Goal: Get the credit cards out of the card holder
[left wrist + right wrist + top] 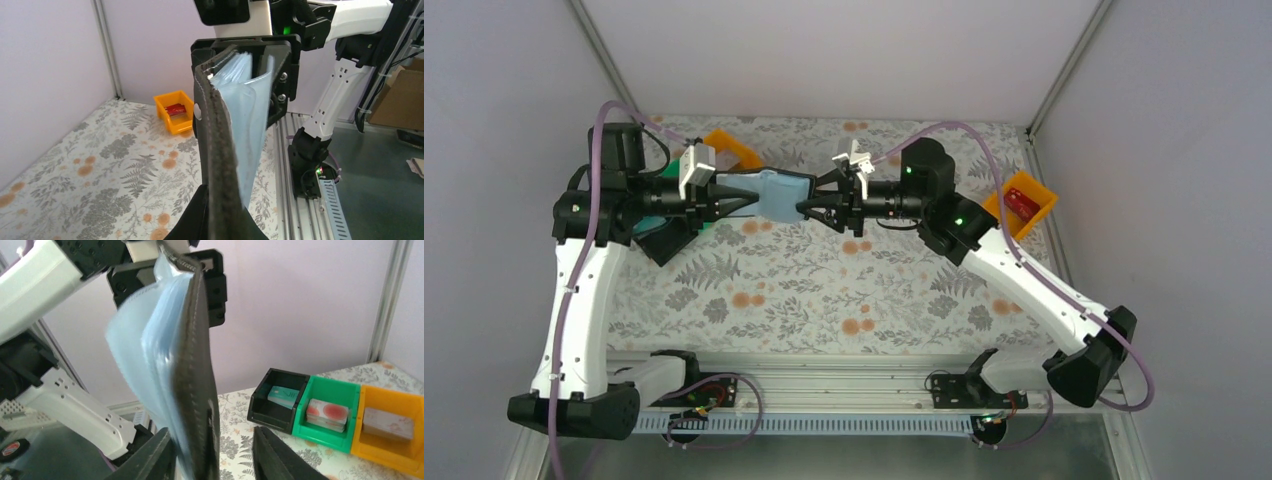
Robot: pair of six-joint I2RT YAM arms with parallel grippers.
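The card holder (780, 195) hangs in the air between both arms, its grey-blue pockets facing the near side. My left gripper (746, 205) is shut on its left edge; in the left wrist view the black edge of the card holder (216, 150) rises from the left gripper (222, 202). My right gripper (806, 210) is open around the right edge. In the right wrist view the card holder (192, 370) leans on the left finger (152, 455), with a gap to the right finger (277, 455). A teal credit card (283, 396) lies in the black bin (260, 407). A red card (1022, 200) lies in an orange bin (1042, 203).
Green bin (350, 405) and orange bin (395, 447) stand beside the black one, each holding cards. In the top view these bins sit under the left arm, orange (732, 148) at the back. Grey walls enclose the floral table (824, 290); a metal rail (824, 370) runs along the near edge.
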